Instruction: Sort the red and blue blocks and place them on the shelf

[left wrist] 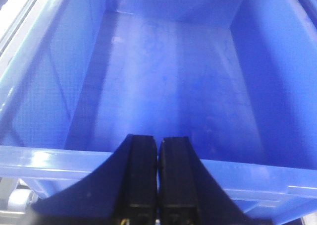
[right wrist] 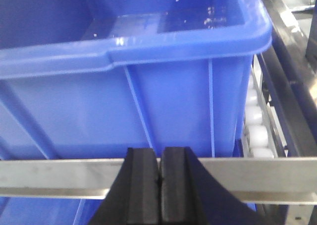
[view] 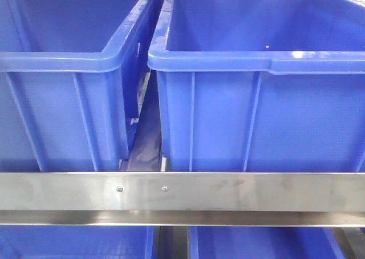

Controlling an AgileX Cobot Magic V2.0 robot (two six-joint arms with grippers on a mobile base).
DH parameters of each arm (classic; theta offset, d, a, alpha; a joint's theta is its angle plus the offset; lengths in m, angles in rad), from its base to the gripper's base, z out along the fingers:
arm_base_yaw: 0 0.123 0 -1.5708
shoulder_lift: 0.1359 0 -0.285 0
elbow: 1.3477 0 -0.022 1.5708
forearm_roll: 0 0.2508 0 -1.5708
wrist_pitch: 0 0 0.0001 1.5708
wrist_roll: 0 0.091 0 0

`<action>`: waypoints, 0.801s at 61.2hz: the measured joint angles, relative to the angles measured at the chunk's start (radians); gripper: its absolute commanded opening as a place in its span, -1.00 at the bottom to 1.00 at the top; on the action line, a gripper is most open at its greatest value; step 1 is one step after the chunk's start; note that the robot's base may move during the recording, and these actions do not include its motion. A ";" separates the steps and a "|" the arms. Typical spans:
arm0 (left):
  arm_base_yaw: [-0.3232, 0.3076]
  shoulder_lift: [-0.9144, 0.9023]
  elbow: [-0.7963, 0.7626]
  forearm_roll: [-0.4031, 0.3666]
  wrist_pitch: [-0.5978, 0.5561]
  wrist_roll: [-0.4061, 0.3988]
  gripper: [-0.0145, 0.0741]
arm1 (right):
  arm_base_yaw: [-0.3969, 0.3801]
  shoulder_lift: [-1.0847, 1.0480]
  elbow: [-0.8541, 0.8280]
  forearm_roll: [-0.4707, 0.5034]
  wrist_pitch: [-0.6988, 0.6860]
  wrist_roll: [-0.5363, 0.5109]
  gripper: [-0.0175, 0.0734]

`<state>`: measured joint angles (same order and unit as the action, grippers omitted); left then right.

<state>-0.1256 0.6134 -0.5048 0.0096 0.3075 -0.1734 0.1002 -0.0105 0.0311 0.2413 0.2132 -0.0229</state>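
The red and blue blocks are out of view in all three views. The shelf shows as a brushed steel front rail (view: 228, 191) with two small screws, and again as a steel rail (right wrist: 59, 178) in the right wrist view. My left gripper (left wrist: 158, 141) is shut with nothing between its black fingers, hovering over the near rim of an empty blue bin (left wrist: 163, 96). My right gripper (right wrist: 160, 153) is shut and empty, level with the shelf rail, in front of a blue bin (right wrist: 138, 86).
Two big blue plastic bins (view: 63, 71) (view: 262, 88) stand side by side on the shelf, a narrow gap between them. More blue bins (view: 74, 242) sit on the level below. White rollers (right wrist: 257, 131) run along the right side of the right-hand bin.
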 measured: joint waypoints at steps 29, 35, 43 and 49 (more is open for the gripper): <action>0.000 0.000 0.000 0.000 0.000 0.000 -0.35 | 0.000 0.000 0.000 0.000 -0.027 0.000 -0.46; 0.000 0.000 0.000 0.000 0.000 0.000 -0.35 | 0.000 0.000 0.000 0.000 -0.027 0.000 -0.46; 0.000 0.000 0.000 0.000 0.000 0.000 -0.35 | 0.000 0.000 0.000 0.000 -0.027 0.000 -0.46; 0.000 0.000 0.000 0.000 0.000 0.000 -0.35 | 0.000 0.000 0.000 -0.012 -0.027 -0.002 -0.46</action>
<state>-0.1256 0.6134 -0.5048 0.0096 0.3075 -0.1734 0.1002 -0.0105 0.0311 0.2289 0.1861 -0.0246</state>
